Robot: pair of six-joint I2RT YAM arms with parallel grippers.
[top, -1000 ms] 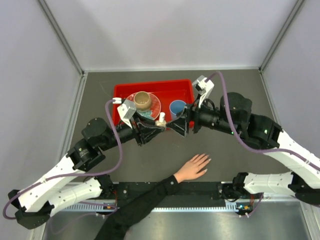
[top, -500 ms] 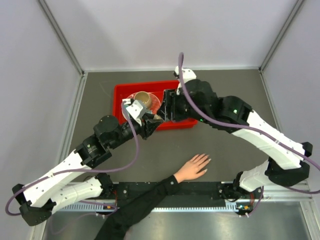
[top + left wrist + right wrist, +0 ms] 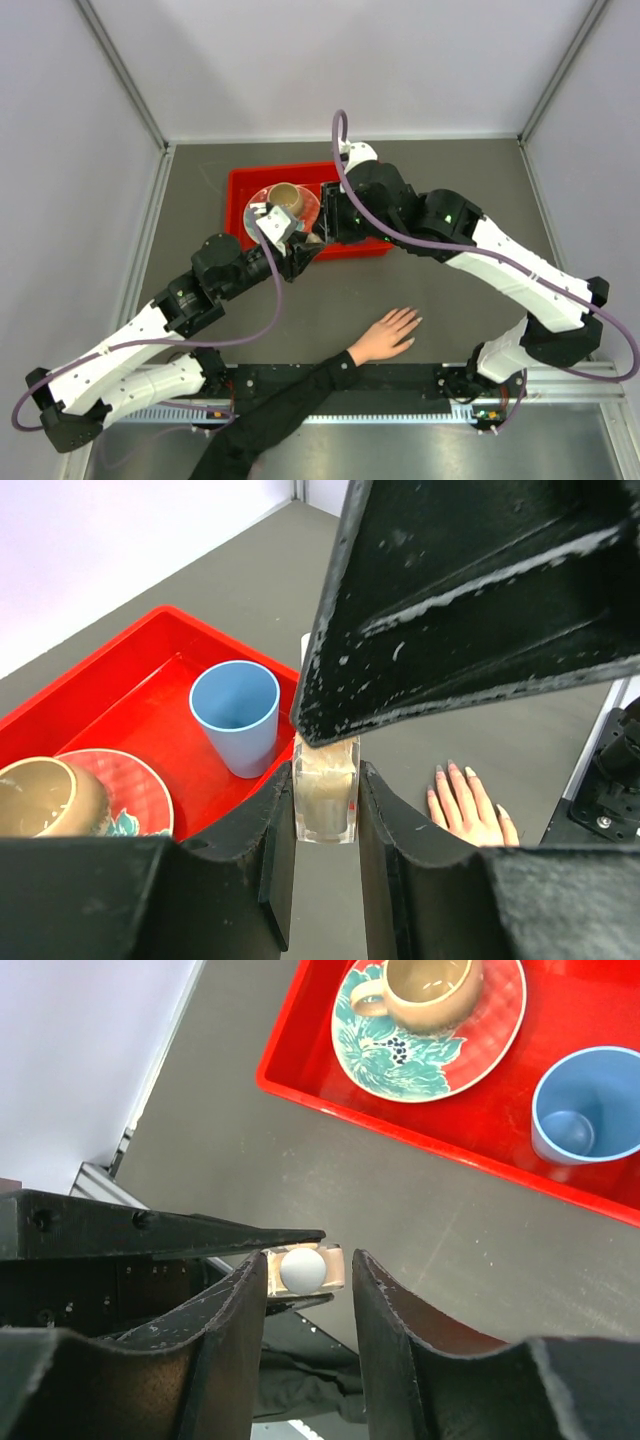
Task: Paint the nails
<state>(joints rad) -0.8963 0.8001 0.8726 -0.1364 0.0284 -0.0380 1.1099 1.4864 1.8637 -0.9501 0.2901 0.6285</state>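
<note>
My left gripper [image 3: 325, 780] is shut on a small clear square nail polish bottle [image 3: 325, 798] of pale liquid and holds it upright above the table near the tray's front edge. Seen from above, the bottle's round white cap [image 3: 302, 1268] lies between the parted fingers of my right gripper [image 3: 310, 1260], which is open around it. A light-skinned hand [image 3: 385, 337] with a black sleeve lies flat near the front edge, fingers spread. Its pale nails [image 3: 455, 771] show in the left wrist view. In the top view my left gripper [image 3: 306, 246] and right gripper [image 3: 327, 226] meet, hiding the bottle.
A red tray [image 3: 247, 185] at the back holds a tan cup [image 3: 284, 200] on a red patterned saucer [image 3: 395, 1055] and a blue cup [image 3: 235, 715]. My right arm [image 3: 440, 225] arches over the tray's right half. Grey walls close in the table on three sides.
My right arm shifted slightly left over the tray and its open gripper came down over the bottle's cap. My left gripper moved slightly down, still holding the bottle. The hand has not moved.
</note>
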